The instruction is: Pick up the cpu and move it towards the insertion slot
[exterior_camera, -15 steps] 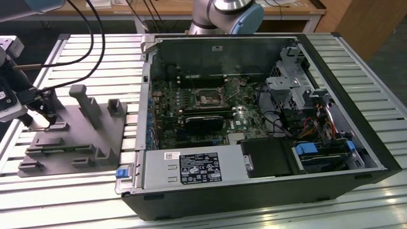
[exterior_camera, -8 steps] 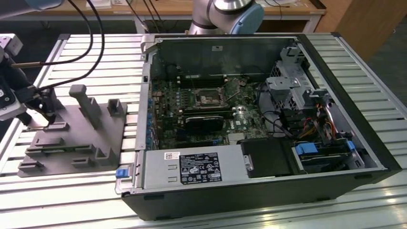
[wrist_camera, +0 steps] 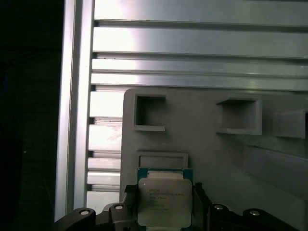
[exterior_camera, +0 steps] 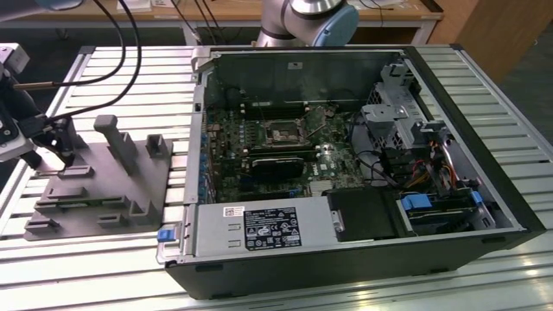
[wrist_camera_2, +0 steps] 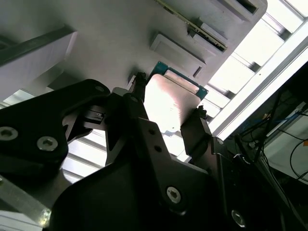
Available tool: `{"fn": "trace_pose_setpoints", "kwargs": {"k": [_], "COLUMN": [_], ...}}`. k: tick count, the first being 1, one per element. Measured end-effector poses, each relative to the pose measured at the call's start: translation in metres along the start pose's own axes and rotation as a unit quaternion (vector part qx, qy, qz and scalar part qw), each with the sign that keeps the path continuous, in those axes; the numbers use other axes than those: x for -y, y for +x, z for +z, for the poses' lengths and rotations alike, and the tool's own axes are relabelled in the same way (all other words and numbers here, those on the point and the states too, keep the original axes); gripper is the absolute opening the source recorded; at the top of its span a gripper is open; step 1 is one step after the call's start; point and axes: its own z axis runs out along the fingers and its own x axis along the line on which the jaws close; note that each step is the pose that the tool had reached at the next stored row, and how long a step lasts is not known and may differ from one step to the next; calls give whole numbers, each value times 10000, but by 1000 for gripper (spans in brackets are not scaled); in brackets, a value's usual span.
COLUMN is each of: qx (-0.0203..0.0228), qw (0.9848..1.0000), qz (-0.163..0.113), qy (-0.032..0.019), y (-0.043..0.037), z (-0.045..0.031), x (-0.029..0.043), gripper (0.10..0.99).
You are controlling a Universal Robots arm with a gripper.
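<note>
The claw (wrist_camera_2: 168, 108) is clenched on the cpu (wrist_camera: 165, 202), its fingers (wrist_camera_2: 195, 132) pressing two opposite edges, over the grey tray (wrist_camera: 216, 159) on the worktop (exterior_camera: 121, 71). That is well apart from the insertion slot (exterior_camera: 283, 135) inside the open computer case (exterior_camera: 449, 214). The chip looks light, stiff and thin with a slick metal top, so this edge hold seems right, and its underside is likely fragile.

Lab, aluminium bench (exterior_camera: 129, 71), opened computer (exterior_camera: 346, 265)
</note>
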Motion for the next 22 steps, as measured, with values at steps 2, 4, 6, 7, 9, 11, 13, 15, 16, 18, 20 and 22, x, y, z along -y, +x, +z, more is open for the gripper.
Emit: {"fn": "trace_pose_setpoints", "kwargs": {"k": [2,4,6,7,9,11,13,15,16,18,20,22], "qx": [0,0,0,0,0,0,0,0,0,0,0,0], "qw": [10000,10000,10000,10000,10000,10000,10000,10000,10000,10000,10000,10000], "qz": [0,0,0,0,0,0,0,0,0,0,0,0], "qy": [0,0,0,0,0,0,0,0,0,0,0,0], "y": [0,0,0,0,0,0,0,0,0,0,0,0], "z": [-9,-18,-27,-31,-40,-49,-57,-67,-70,-78,-83,-90], "x": [0,-1,-1,-2,-2,-2,-3,-3,-3,-4,-4,-4], "gripper": [545,545,545,545,545,545,545,545,545,545,545,545]}}
